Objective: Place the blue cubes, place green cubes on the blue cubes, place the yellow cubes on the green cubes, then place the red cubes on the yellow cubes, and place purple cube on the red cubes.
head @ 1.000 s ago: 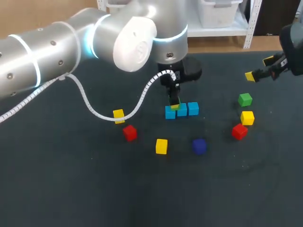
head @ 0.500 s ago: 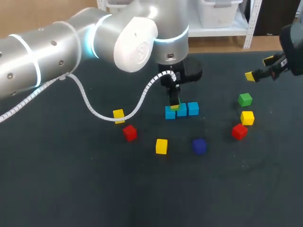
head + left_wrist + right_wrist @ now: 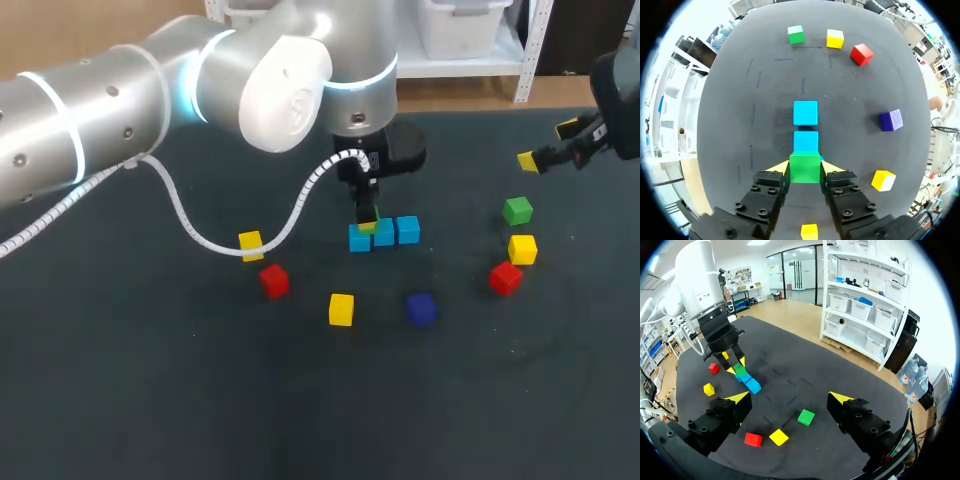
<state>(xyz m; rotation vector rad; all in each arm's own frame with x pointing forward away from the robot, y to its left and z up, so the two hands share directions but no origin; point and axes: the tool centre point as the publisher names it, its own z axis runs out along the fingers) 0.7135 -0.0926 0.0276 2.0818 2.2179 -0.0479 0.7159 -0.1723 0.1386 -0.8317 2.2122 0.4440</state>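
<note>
- Table (image 3: 150, 400): dark, with small cubes spread over it.
- Over the middle of the table, the left gripper (image 3: 805, 169) points its fingers down. They are closed only to the width of the green cube (image 3: 805, 165), and both yellow tips press it from opposite sides.
- The green cube is directly above one end of a straight row of three blue cubes (image 3: 385, 235), the end on my left in the head view. In the left wrist view a sliver of blue shows beside it, and the other two blue cubes lie in line ahead of the fingers. Whether it rests on the blue cube beneath or hangs just over it cannot be told.
- Above the table's far right part, the right gripper (image 3: 548, 144) is spread wide with nothing between its tips, well apart from the row.
- Near the right gripper lies the second green cube (image 3: 517, 210). The right yellow cube (image 3: 522, 249) is just beside it, and the right red cube (image 3: 505, 277) just beside that. Each sits singly on the table.
- On the near side of the blue row sits the purple cube (image 3: 420, 308), alone.
- Beside it, but apart from it, sits the middle yellow cube (image 3: 341, 309).
- On my left of the row, the left yellow cube (image 3: 250, 244) and the left red cube (image 3: 274, 281) sit close together, by the white cable (image 3: 185, 215) of the left arm (image 3: 120, 110).
</note>
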